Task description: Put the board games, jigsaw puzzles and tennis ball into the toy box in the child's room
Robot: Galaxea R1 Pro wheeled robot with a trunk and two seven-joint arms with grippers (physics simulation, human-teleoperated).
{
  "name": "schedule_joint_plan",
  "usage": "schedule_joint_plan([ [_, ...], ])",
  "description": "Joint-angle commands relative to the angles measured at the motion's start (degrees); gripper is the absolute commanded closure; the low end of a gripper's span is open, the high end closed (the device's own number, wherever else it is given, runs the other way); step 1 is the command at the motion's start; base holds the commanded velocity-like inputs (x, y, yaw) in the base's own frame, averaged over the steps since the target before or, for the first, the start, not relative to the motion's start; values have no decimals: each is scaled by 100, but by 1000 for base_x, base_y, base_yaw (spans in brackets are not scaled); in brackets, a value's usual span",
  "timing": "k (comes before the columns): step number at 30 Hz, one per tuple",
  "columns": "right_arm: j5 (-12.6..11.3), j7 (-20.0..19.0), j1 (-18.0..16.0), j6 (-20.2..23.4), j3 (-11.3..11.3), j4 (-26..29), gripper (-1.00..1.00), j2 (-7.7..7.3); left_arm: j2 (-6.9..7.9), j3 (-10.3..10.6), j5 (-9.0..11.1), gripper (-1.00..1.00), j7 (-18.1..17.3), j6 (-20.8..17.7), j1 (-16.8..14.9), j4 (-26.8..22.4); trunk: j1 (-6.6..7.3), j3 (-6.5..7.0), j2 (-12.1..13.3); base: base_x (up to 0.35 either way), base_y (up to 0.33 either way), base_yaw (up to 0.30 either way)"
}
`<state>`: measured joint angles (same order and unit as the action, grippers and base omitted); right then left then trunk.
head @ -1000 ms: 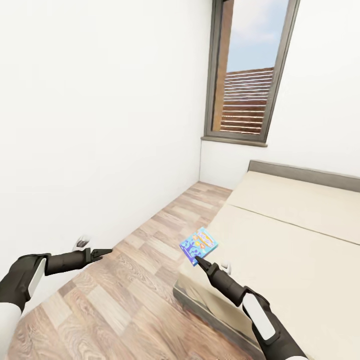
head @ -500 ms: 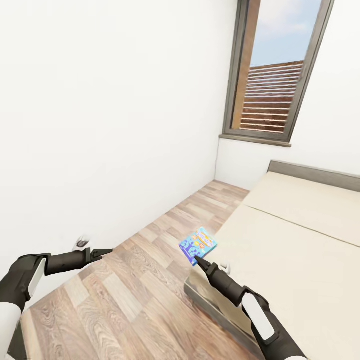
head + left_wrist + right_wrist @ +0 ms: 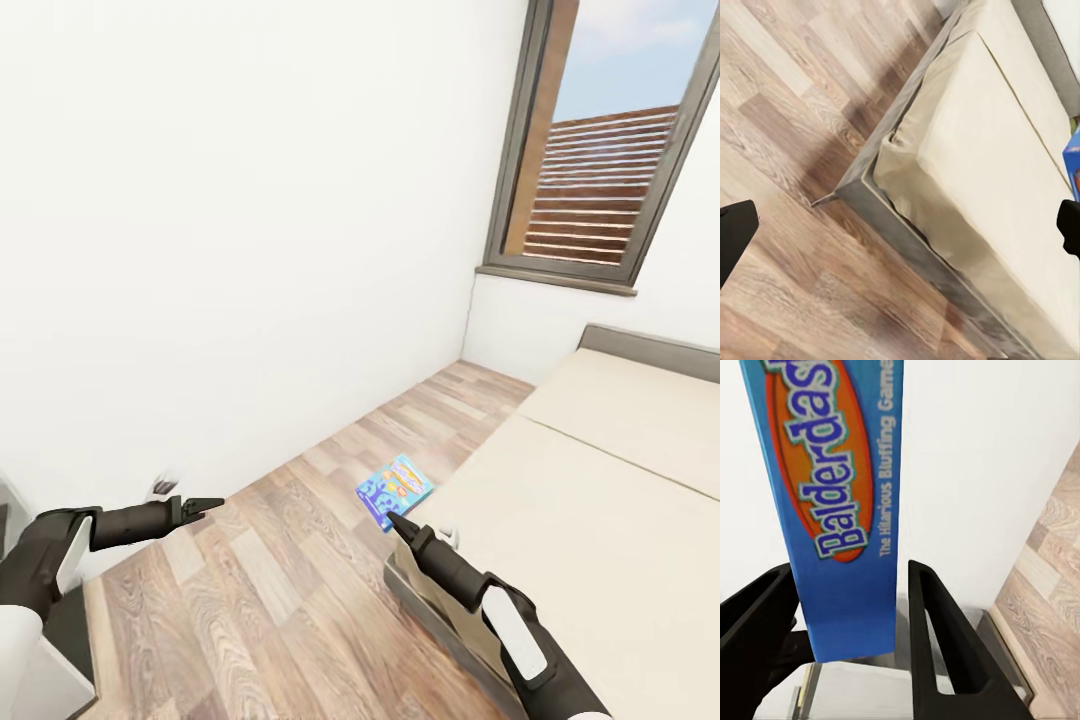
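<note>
A blue board game box [image 3: 396,488] printed with "Balderdash" hangs above the floor just off the corner of the bed [image 3: 600,500]. My right gripper [image 3: 392,518] is shut on its lower edge. In the right wrist view the box [image 3: 832,487] stands upright between the two black fingers [image 3: 937,637], gripper [image 3: 851,611]. My left gripper [image 3: 212,503] hovers over the wood floor to the left, open and holding nothing. Seen from the left wrist, its fingertips [image 3: 735,236] stand far apart, framing the bed corner [image 3: 975,150] and a sliver of the box [image 3: 1072,161].
A white wall runs along the left, with a strip of wood-plank floor [image 3: 280,560] between it and the bed. A tall grey-framed window [image 3: 600,160] is at the back right. The edge of a piece of white furniture [image 3: 40,670] shows at the bottom left.
The whole view has swung left, so bed and window sit further right and white furniture enters at bottom left. Both arms hold their pose; the box stays in the right gripper.
</note>
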<state>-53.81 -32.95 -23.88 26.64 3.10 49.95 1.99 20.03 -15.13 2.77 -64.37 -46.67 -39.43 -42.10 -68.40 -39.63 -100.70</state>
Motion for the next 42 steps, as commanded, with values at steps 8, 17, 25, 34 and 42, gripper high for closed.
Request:
schedule_joint_plan([
  [8,-51,8,-5,29,210,5,100,0,1,-5,22,-100,-8,-53,-4,0,1,-54,-3,0,-20,237],
  [17,-51,8,-8,25,259,6,100,1,1,-7,22,-100,-6,-54,-4,0,1,-108,-3,0,-1,237],
  [25,-51,8,-6,25,261,5,100,-5,1,-2,21,-100,-5,-54,-4,0,23,-139,37,0,0,237],
  [34,-54,0,-5,4,257,3,100,-6,-6,1,14,-100,2,-61,-4,0,220,-32,398,0,0,235],
  [42,-51,3,-5,-1,257,5,100,-5,-6,2,13,-100,3,-61,-4,0,396,99,719,0,0,62],
])
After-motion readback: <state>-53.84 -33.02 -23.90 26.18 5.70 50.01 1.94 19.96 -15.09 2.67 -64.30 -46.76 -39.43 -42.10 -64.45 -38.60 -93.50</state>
